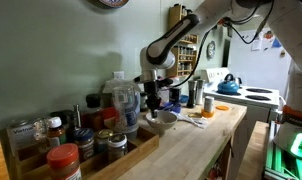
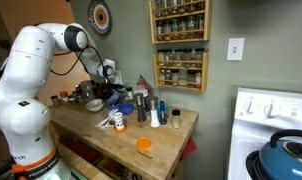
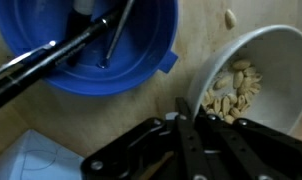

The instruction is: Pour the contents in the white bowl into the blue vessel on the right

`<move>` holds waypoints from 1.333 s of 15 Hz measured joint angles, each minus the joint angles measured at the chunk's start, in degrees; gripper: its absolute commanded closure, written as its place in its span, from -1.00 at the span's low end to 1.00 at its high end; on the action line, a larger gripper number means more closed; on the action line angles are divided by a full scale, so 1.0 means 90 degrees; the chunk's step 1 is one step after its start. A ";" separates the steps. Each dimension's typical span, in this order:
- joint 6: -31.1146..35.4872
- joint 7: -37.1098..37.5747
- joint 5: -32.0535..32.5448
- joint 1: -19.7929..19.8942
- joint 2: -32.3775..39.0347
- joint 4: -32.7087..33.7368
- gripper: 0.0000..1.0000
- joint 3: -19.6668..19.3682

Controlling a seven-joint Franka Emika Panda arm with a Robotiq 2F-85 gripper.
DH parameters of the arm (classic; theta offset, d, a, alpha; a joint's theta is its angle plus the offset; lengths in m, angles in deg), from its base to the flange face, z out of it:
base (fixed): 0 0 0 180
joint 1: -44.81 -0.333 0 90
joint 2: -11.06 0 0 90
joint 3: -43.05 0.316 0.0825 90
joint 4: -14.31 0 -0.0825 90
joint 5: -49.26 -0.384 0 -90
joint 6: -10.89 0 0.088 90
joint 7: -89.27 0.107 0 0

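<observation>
Gripper (image 3: 194, 118) at the near rim of the white bowl (image 3: 266, 55), fingers (image 3: 183, 122) pinched close together on that rim, apparently one outside the wall and one inside, though too blurred at the tips for certainty. Pale nut-like pieces (image 3: 231, 90) heaped in the bowl just ahead of the fingertips. Blue bowl (image 3: 151, 65) farther ahead and off to the side of the fingers, its rim near the white one, already cluttered with dark utensils (image 3: 51, 60). One stray piece (image 3: 229, 18) on the wooden counter (image 3: 201, 35), well ahead of the fingers and just outside the white bowl's far rim. Likely trouble from here: a thin, one-sided rim grip, liable to let the bowl swivel or slip once tipped; a pour begun short of the blue rim, scattering pieces onto the wood beside the stray one; a knock against the utensil handles jutting over the blue rim, enough to block the tilt or shove the blue bowl askew.
</observation>
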State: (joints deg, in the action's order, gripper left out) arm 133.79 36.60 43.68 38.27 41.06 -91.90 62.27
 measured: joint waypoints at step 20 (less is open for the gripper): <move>0.0963 -0.3969 -0.1424 0.0970 -0.1750 -0.0134 0.96 -0.0349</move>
State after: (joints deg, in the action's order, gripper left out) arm 142.46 0.88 30.86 47.00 25.31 -93.11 59.13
